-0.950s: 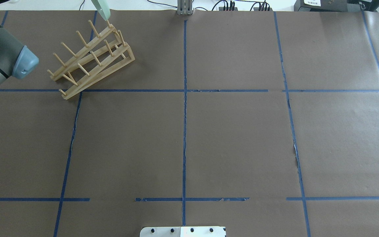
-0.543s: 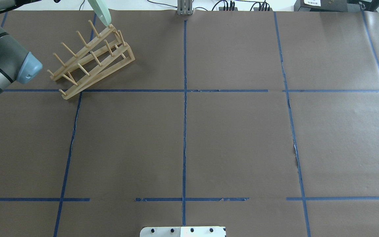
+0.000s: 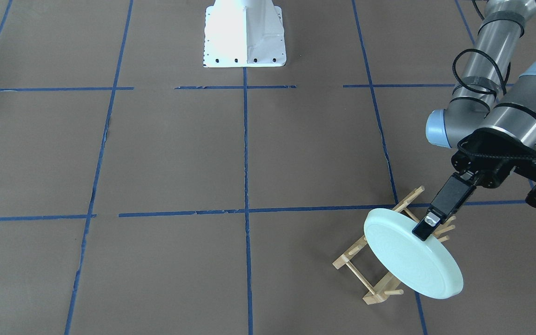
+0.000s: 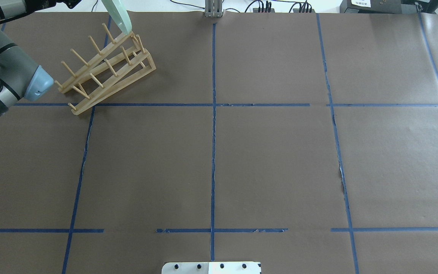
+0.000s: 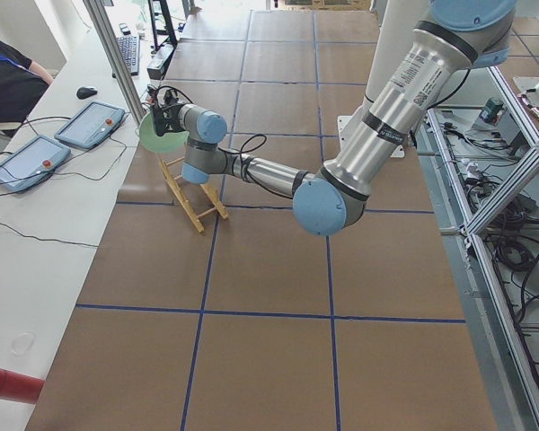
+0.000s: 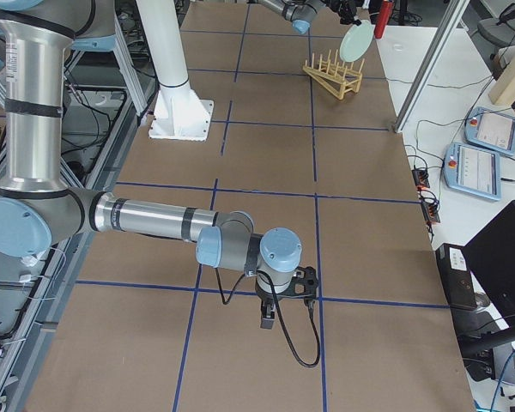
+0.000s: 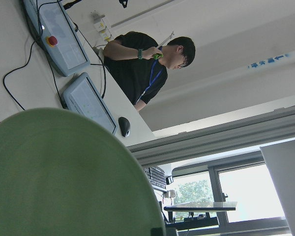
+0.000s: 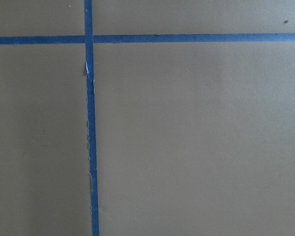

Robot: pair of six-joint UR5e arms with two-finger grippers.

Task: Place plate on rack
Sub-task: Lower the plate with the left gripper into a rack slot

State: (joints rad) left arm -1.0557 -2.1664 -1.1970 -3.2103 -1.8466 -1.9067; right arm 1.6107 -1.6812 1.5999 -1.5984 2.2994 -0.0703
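My left gripper [image 3: 424, 227] is shut on the upper rim of the pale mint-green plate [image 3: 410, 260]. It holds the plate tilted on edge over the far end of the light-wood rack [image 3: 371, 274]. In the overhead view the plate [image 4: 118, 16] hangs at the top edge, just above the rack's [image 4: 105, 68] last pegs. The plate fills the lower left of the left wrist view [image 7: 64, 182]. It also shows in the exterior left view [image 5: 153, 135]. My right gripper [image 6: 271, 311] shows only in the exterior right view, low over the table, and I cannot tell whether it is open or shut.
The brown paper table cover [image 4: 272, 163] has a grid of blue tape lines. The white robot base [image 3: 244, 32] stands at the near side. Beyond the table's far edge are tablets and a seated operator [image 7: 147, 64].
The left arm's elbow has swung right toward the rack. The plate has shifted slightly right and down toward the rack's far pegs.
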